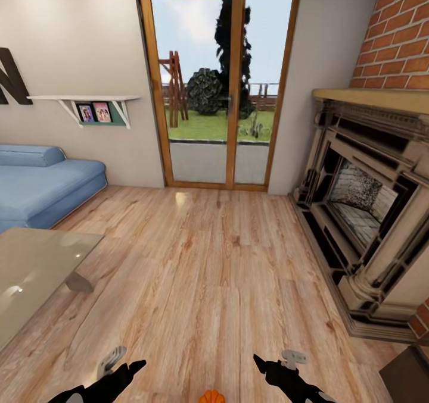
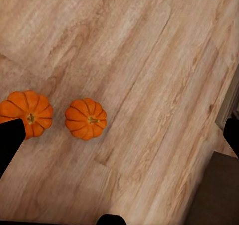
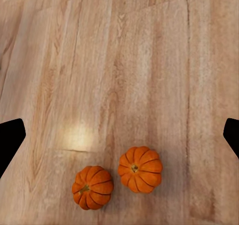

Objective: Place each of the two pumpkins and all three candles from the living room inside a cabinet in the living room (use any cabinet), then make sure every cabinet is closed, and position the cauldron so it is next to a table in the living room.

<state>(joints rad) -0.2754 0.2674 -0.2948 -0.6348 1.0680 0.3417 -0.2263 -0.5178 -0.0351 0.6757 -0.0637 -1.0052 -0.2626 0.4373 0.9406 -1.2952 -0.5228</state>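
Two small orange pumpkins lie side by side on the wood floor below my arms. In the left wrist view they are one pumpkin (image 2: 31,113) and the other (image 2: 86,118); the right wrist view shows them too (image 3: 92,187) (image 3: 140,168). Just the top of one pumpkin (image 1: 211,397) peeks in at the head view's bottom edge. My left gripper (image 1: 122,364) (image 2: 119,135) and right gripper (image 1: 277,361) (image 3: 119,135) hover above the floor, both open and empty, well clear of the pumpkins. A dark-brown cabinet corner (image 1: 408,376) (image 2: 214,195) shows at the right. Candles and cauldron are out of view.
A glass-topped low table (image 1: 36,266) stands at the left with a blue sofa (image 1: 42,186) behind it. A stone fireplace (image 1: 369,212) fills the right wall. Glass doors (image 1: 220,87) are straight ahead across open wood floor (image 1: 202,260).
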